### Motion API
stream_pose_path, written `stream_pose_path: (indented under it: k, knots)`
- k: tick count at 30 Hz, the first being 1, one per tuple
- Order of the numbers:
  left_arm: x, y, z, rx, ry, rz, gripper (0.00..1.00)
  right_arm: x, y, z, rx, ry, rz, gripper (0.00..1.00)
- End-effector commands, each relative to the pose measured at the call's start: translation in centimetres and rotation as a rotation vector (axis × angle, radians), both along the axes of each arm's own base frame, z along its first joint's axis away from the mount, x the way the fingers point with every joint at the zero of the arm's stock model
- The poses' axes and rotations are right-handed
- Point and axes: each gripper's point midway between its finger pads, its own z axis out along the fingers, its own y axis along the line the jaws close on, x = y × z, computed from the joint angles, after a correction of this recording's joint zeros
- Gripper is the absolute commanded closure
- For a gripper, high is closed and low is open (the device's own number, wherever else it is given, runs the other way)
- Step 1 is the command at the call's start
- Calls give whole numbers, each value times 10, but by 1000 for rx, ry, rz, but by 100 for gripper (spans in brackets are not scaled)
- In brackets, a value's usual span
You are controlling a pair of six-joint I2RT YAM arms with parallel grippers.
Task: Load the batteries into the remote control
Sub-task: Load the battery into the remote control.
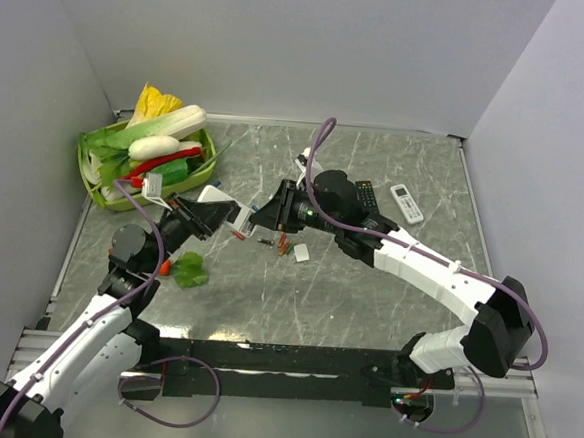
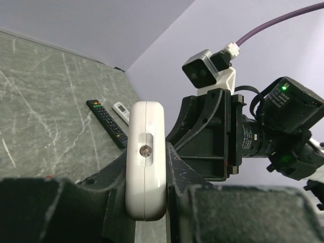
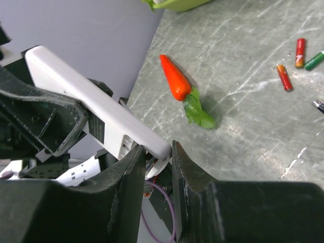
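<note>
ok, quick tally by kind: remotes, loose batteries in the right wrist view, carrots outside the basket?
Remotes: 3 (remote control, black remote, all-white remote)
Batteries: 3 (red battery, green battery, orange battery); dark object at the frame edge is unclear, so not counted
Carrots: 1 (carrot)
Total: 7

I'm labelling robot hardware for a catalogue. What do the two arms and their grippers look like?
The left arm and right arm have white links and bulky black joints, with a purple cable along each. The left gripper and right gripper are black; a green light glows behind the right one.
</note>
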Motion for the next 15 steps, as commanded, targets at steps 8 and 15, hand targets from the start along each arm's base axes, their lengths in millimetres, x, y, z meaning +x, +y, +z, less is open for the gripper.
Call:
stream_pose_path:
  k: [8,15]
  knots:
    - [-5,10,32,-16,-110,88,98,13,4,-6,10,40,-89,71]
    - [-1,7,-1,-64,18,72,98,8,6,38,133,-133,-25,38]
